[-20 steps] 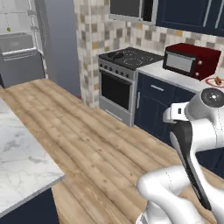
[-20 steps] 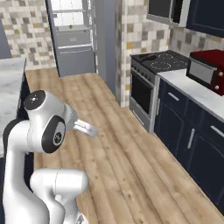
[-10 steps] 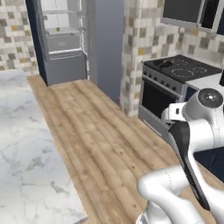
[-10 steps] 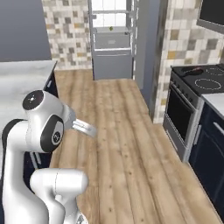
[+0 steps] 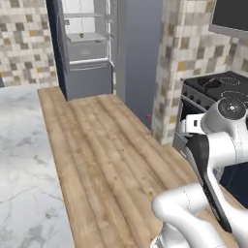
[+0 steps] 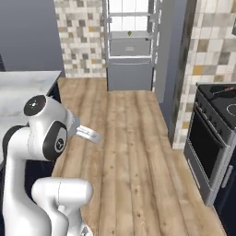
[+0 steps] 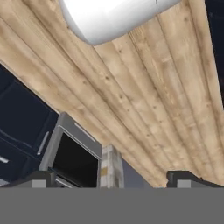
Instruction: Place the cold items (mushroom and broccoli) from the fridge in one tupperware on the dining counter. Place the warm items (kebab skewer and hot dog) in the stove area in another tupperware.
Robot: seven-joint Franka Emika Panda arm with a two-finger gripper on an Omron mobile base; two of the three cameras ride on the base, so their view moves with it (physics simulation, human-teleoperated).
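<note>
A plank floor runs to the open fridge (image 5: 87,46), where a small green item (image 6: 129,33), likely broccoli, sits shelved. The gripper (image 7: 111,178) is wide open, empty; nothing packed yet.

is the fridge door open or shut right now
Open: the fridge shows its lit white shelves and grey drawers in both base views, with a small item on one shelf.

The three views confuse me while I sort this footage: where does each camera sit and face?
Left base view: behind the arm's left, facing the open fridge; arm at lower right.
Right base view: behind its right, facing the same fridge and stove; arm at lower left.
Hand view: on the hand, facing floor and stove; open gripper.
</note>
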